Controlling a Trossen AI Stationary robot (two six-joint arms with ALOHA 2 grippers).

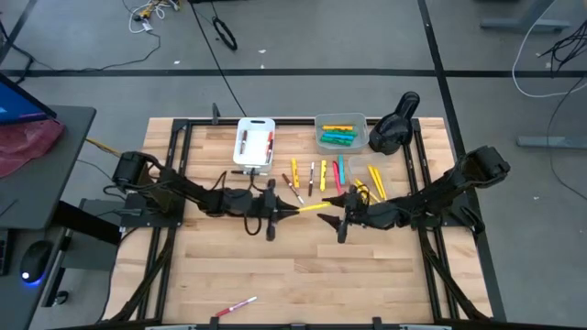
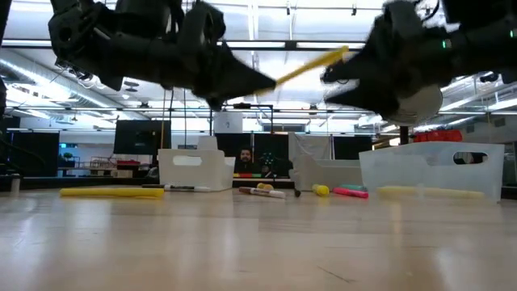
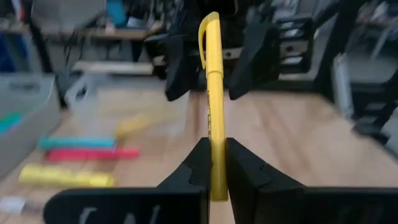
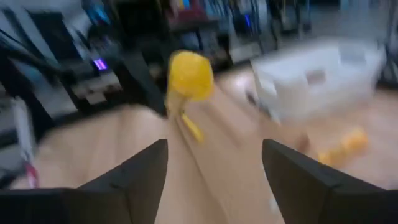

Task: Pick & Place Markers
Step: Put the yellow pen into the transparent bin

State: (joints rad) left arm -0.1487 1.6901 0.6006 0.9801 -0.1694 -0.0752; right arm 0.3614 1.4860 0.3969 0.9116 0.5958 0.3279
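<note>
Mid-air handover above table centre. Left gripper pinches yellow marker at its tail; cap end points between right gripper fingers, spread wide. Left should hold firm; right moves in and closes on cap end.

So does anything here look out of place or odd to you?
One red and white marker lies alone near the table's front edge, far from the other markers grouped by the bins. Also, a yellow marker is held in mid-air by the left gripper, while the right gripper stands open facing it.
</note>
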